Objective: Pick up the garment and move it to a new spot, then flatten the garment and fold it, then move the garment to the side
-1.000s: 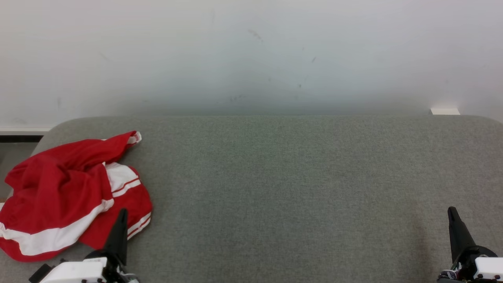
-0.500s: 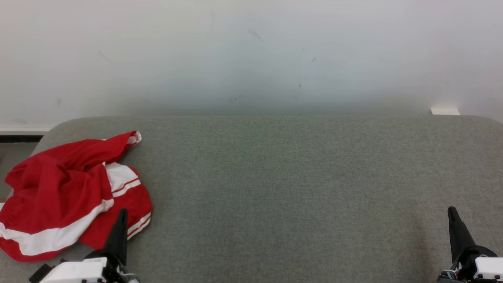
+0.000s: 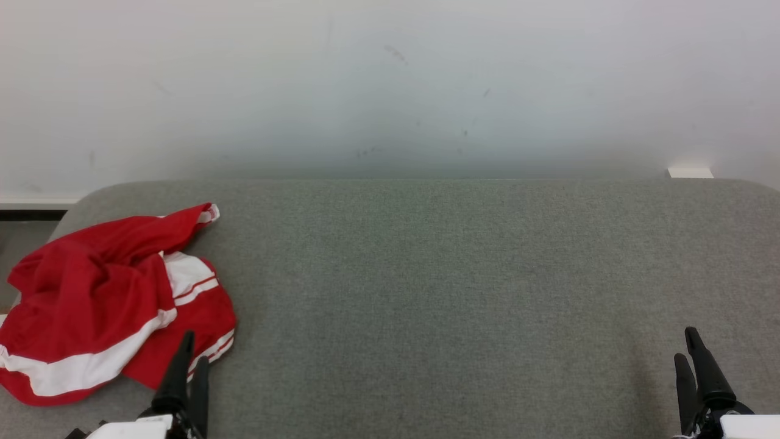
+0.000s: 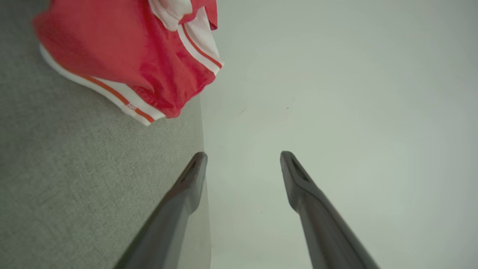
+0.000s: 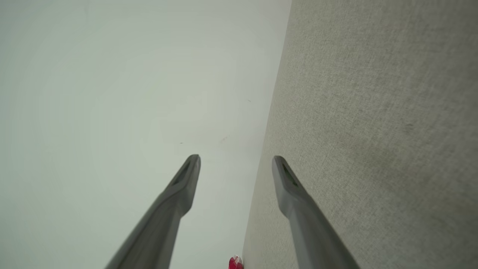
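Observation:
The garment [image 3: 103, 305], red with white stripes, lies crumpled at the left end of the grey table [image 3: 439, 280]. It also appears at the top left of the left wrist view as the garment [image 4: 127, 56]. My left gripper [image 3: 194, 347] hovers just off the cloth's near right edge, open and empty; in its own view the left gripper [image 4: 242, 158] has its fingers well apart. Far across the table at the lower right, my right gripper [image 3: 687, 346] is open too, and the right gripper [image 5: 236, 161] holds nothing. A red scrap of the garment [image 5: 235, 263] peeks at the bottom of the right wrist view.
A pale wall [image 3: 390, 85] rises behind the table's far edge. A small white block [image 3: 690, 173] sits at the back right corner. The table's rounded left corner [image 3: 79, 201] is close to the garment, with a dark gap [image 3: 30, 214] beyond it.
Both grippers have gone from shut to open. Both have also dropped slightly lower in the head view. The garment has not moved.

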You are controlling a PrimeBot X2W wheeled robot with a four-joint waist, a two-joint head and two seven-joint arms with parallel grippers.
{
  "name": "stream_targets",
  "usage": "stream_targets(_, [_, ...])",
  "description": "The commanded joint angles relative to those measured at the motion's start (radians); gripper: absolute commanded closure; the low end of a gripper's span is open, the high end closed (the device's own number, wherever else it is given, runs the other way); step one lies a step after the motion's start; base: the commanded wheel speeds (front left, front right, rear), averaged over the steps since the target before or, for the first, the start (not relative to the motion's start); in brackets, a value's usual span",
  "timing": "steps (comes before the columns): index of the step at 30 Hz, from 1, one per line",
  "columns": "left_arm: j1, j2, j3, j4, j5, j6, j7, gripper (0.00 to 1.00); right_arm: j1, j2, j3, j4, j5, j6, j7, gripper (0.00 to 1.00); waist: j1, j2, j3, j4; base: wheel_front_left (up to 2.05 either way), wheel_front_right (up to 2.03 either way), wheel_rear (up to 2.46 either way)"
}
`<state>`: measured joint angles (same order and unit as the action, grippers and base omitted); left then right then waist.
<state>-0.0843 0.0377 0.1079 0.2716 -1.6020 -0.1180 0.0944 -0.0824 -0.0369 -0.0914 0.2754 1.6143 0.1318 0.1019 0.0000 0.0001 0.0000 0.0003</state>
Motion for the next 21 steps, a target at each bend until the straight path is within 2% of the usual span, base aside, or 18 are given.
stream_targets(1, [-0.021, 0.005, -0.002, -0.022, 0.008, -0.001, -0.011, 0.00, -0.021, -0.009, 0.013, -0.026, -0.010, 0.000, -0.010, 0.00, 0.0000, -0.0001, 0.000, 0.000, 0.00, 0.00, 0.00])
stream_targets(12, [-0.026, 0.006, -0.013, -0.057, 0.093, -0.003, -0.064, 0.00, -0.032, -0.015, 0.075, -0.057, -0.073, 0.000, -0.070, 0.00, 0.0000, -0.0001, 0.002, 0.003, 0.00, 0.00, 0.00])
stream_targets(21, [-0.022, 0.008, -0.023, -0.100, 0.267, -0.005, -0.101, 0.00, -0.034, -0.016, 0.112, -0.104, -0.203, 0.000, -0.109, 0.00, 0.0000, -0.0001, 0.006, 0.006, 0.00, 0.00, 0.00])
